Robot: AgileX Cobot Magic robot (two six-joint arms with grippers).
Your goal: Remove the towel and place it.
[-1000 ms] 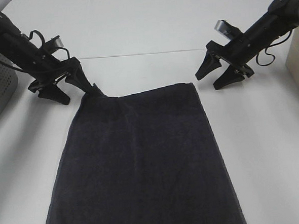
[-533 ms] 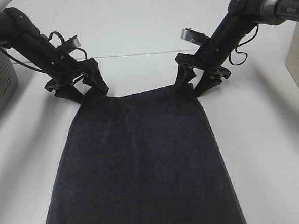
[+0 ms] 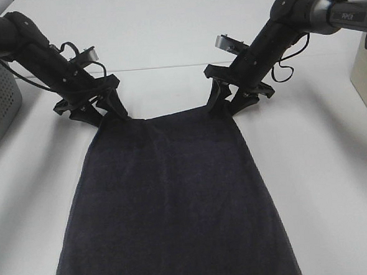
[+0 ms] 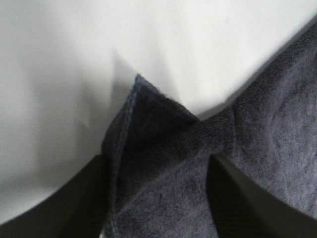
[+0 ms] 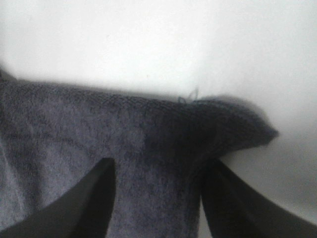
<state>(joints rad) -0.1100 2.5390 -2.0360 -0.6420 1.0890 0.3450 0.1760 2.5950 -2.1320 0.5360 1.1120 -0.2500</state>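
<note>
Two far corners of towel (image 3: 174, 194) straddled | left gripper (image 4: 158, 198), right gripper (image 5: 156, 198) spread, not pinched | risk: thin corner missed, cloth slipped.

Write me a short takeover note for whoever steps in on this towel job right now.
Left claw: astride the towel's far left corner, which is bunched between its fingers; a firm grip is not confirmed.
Right claw: astride the far right corner, jaws not visibly clamped.
Towel: flat on the white table, running toward the camera.
Done: both corners reached.
Left: grip, lift, place.
</note>
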